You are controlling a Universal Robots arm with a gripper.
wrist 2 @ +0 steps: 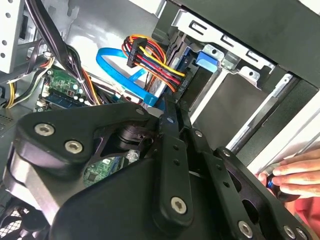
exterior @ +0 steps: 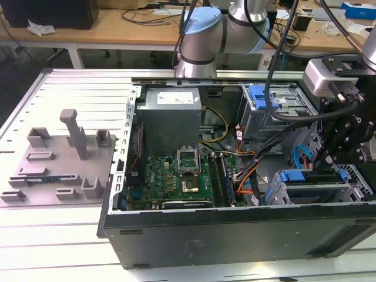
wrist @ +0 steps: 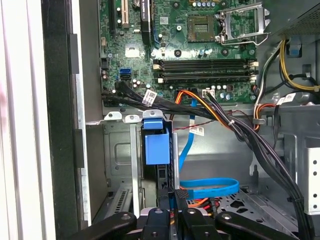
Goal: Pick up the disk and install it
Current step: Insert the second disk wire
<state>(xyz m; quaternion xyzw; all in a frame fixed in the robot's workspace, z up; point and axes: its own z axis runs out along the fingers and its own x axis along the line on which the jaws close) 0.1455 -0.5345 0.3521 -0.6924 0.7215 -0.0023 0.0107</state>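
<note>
The ribbed metal tabletop (exterior: 70, 94) carries everything, and on it lies the open computer case (exterior: 235, 235), its side off and its insides facing up. My arm (exterior: 202, 35) reaches over the case from the far side. On the exterior view's left, well apart from the case, stands a grey fixture (exterior: 64, 164) with upright blocks.

Inside the case, the grey power supply (exterior: 170, 114) sits at the back and the green motherboard (exterior: 176, 179) lies just in front of it. On the exterior view's right, near the case's front wall, is the metal drive cage (exterior: 346, 188).

The disk (wrist: 156, 147) stands on edge in a slot of that cage, its bright blue carrier turned toward the first wrist view, with the cage's pale metal rails on either side of it. Black cable bundles (wrist: 235, 130) cross just beyond the cage, and a flat blue data cable (wrist: 207, 187) loops beside the disk.

My fingers (wrist: 180, 194) are drawn close together, with barely a slit between them, and I can make out nothing clamped there. Their tips are right at the disk's near edge; I cannot tell whether they touch it.

In the second wrist view, a person's hand (wrist 2: 295, 175) is out beyond the case's outer edge, fingertips on a small dark knob.
</note>
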